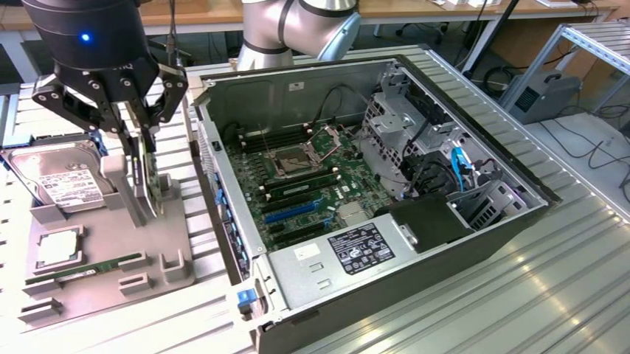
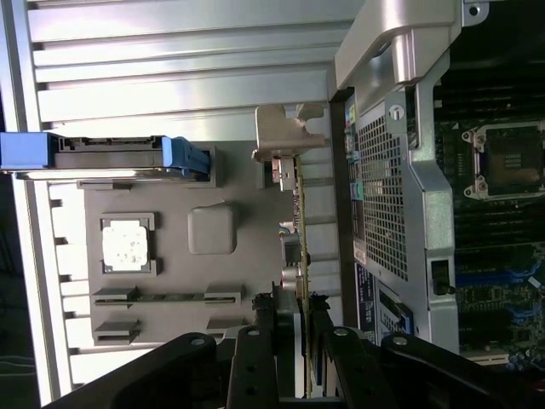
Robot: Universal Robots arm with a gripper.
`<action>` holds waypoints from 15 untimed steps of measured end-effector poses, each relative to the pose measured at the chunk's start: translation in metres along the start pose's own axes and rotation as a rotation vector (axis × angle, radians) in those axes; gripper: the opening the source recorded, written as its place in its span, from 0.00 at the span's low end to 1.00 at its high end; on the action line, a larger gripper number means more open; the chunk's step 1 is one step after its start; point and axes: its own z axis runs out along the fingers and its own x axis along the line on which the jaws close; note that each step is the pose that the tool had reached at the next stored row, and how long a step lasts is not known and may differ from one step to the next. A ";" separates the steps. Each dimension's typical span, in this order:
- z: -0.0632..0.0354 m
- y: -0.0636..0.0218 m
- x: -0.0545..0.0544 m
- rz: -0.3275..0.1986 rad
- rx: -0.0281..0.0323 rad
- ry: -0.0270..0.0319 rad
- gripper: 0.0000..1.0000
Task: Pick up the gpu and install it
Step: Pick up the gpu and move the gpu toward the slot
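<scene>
1. Worktop (image 1: 551, 280): ribbed aluminium, carrying all the items below. An open strip runs along the exterior view's right of the case.
2. Computer case (image 1: 295, 77): lying on its side, panel off and interior open from above. Its perforated rear wall stands as a raised edge just beside the tray. The motherboard (image 1: 305, 184) is uncovered, with blue expansion slots (image 1: 291, 214) near that wall. The drive cage (image 1: 414, 140) crowds the far side.
3. Robot arm (image 1: 295, 26): grey, standing behind the case.
4. Parts tray (image 1: 175, 225): grey, moulded, at the exterior view's left of the case.
5. Hand (image 1: 141, 136): black, poised over the tray with fingers pointing down, closed narrowly on the top edge of the gpu.
6. The gpu (image 1: 147, 181): upright on its long edge, in the tray's column nearest the case. In the wrist view it shows edge-on (image 2: 298, 221), with the silver bracket (image 2: 285, 136) at its far end. Cannot tell whether its lower edge has cleared the holder.
7. Hard drive (image 1: 59, 184): white label, propped in the tray, well apart from the card.
8. Processor (image 1: 59, 247): flat in its pocket.
9. RAM stick (image 1: 84, 271): narrow, green, lying in its clips.
</scene>
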 end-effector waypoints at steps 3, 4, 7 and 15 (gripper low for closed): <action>-0.0005 0.0000 0.000 0.000 0.0000 0.0000 0.27; -0.0007 0.0000 0.000 0.000 0.0000 0.0000 0.27; -0.0015 0.0000 0.000 0.000 0.0001 0.0000 0.27; -0.0031 0.0000 0.000 0.000 0.0000 0.0000 0.27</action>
